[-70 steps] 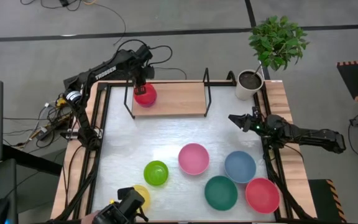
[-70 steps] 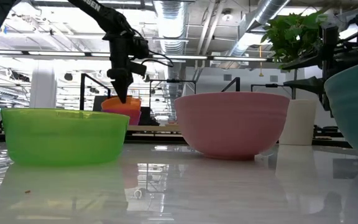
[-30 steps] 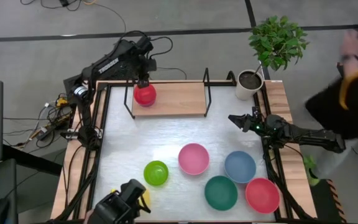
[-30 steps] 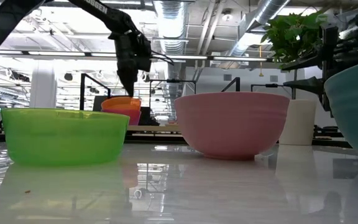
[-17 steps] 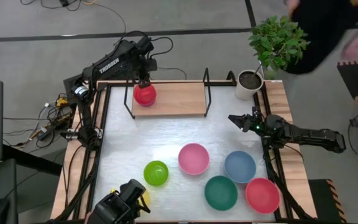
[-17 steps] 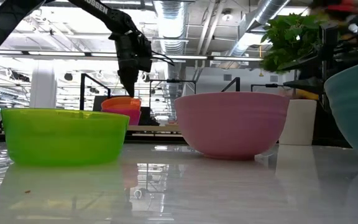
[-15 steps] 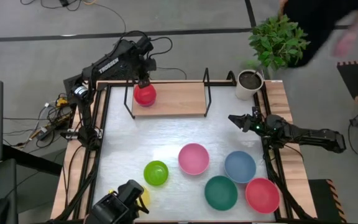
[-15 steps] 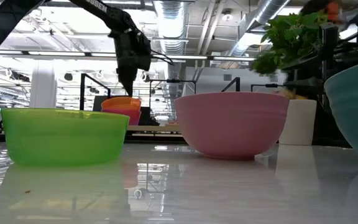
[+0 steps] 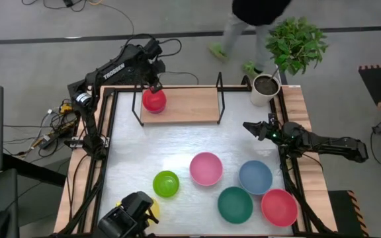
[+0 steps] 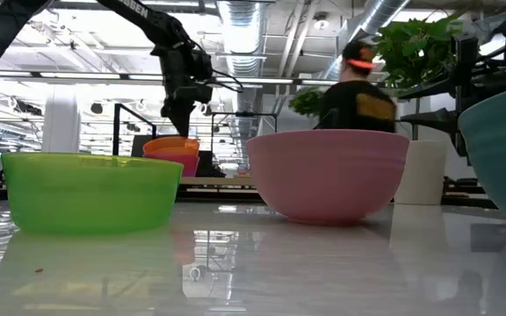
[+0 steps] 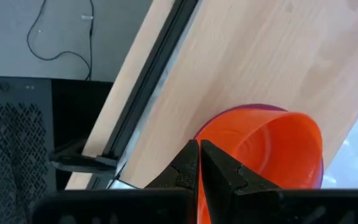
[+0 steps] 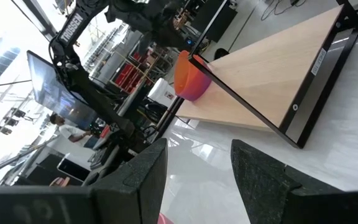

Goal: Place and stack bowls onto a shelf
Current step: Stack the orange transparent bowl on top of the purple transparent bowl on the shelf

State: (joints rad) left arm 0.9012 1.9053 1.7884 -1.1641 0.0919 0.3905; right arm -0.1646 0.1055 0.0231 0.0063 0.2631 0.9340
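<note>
Glossy white tabletop (image 10: 262,263); matt wooden shelf (image 9: 190,104).

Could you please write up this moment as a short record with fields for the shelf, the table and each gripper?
shelf: holds small red bowl nested in purple bowl
left gripper: shut, above the small red bowl
right gripper: open, empty, over the table's right side
table: lime-green bowl, pink bowl, blue bowl, teal bowl, large red bowl

Bright, even overhead light. A soft glare patch lies on the white counter (image 9: 170,162) near its centre; the low view shows mirror reflections beneath the bowls. The walking person (image 10: 358,83) is motion-blurred.
</note>
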